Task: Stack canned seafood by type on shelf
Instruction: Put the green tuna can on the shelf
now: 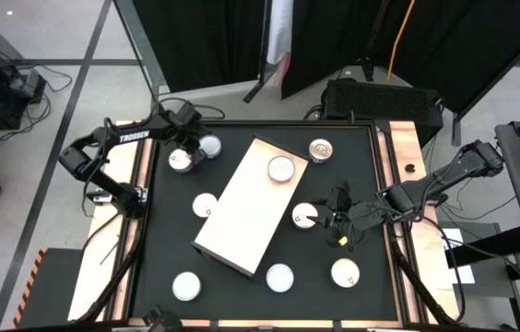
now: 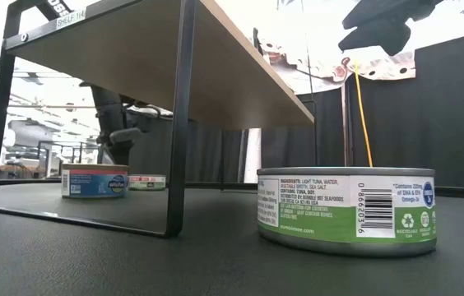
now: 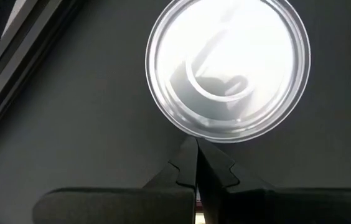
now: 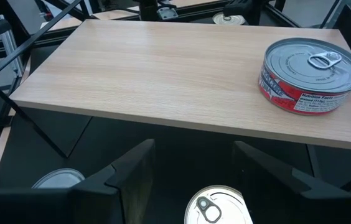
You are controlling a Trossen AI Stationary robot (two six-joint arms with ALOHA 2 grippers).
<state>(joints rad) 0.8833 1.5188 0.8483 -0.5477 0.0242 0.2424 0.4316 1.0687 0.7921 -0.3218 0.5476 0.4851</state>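
Dark right gripper [image 1: 326, 218], jaws apart and empty, hangs right of centre over a tin [image 1: 305, 216] beside the shelf [image 1: 242, 207]. Left gripper [image 1: 186, 152], pinched closed and empty, sits upper left by another tin [image 1: 181, 160].

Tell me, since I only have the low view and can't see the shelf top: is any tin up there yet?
Observer: Yes, one red-labelled tin lies on the shelf, near one end.
Operator: Where is the right arm?
Observer: Its jaws stand open over a second tin on the table beside the shelf.
Operator: And the left?
Observer: Its jaws are shut, tips pointing at a third tin left of the shelf.
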